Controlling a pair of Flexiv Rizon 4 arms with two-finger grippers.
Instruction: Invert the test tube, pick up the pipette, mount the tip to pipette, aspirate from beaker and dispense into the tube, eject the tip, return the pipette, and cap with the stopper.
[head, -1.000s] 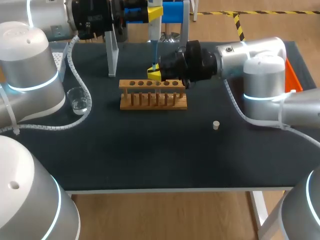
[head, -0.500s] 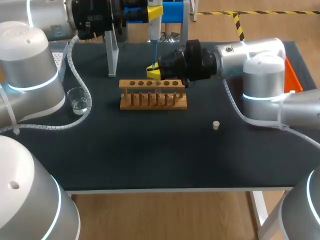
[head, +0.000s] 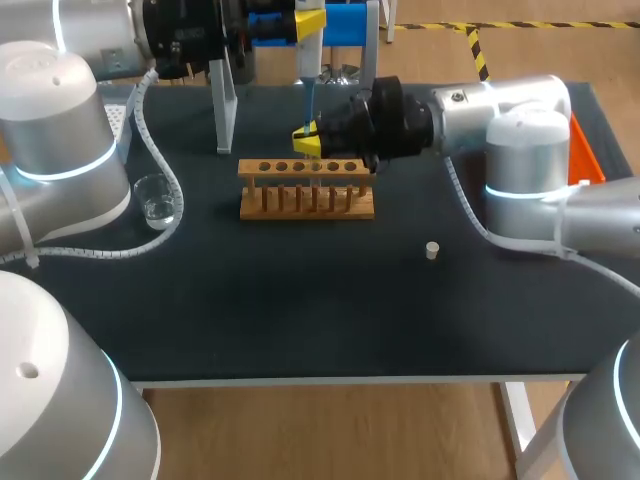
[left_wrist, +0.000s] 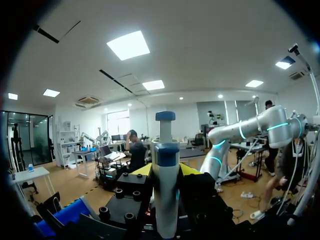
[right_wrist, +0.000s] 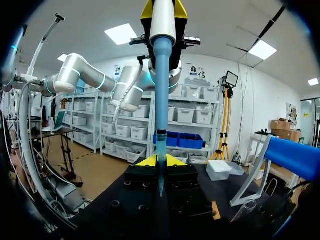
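Mounting stage: pipette tip in the right claw above the rack

On the bench (head: 300, 300), far centre, the left claw (left_wrist: 165, 170) is clamped on the pipette (head: 310, 55). The wooden rack (head: 306, 190) stands just nearer. The beaker (head: 157, 198) sits at the left. The pipette's blue shaft (right_wrist: 161, 90) reaches down into the clear tip (right_wrist: 159, 175), which the right claw (head: 307, 142) grips upright over the rack. Mounting looks nearly done. Aspirating, dispensing, ejecting the tip, returning the pipette and capping remain. The stopper (head: 432, 250) lies loose, near right.
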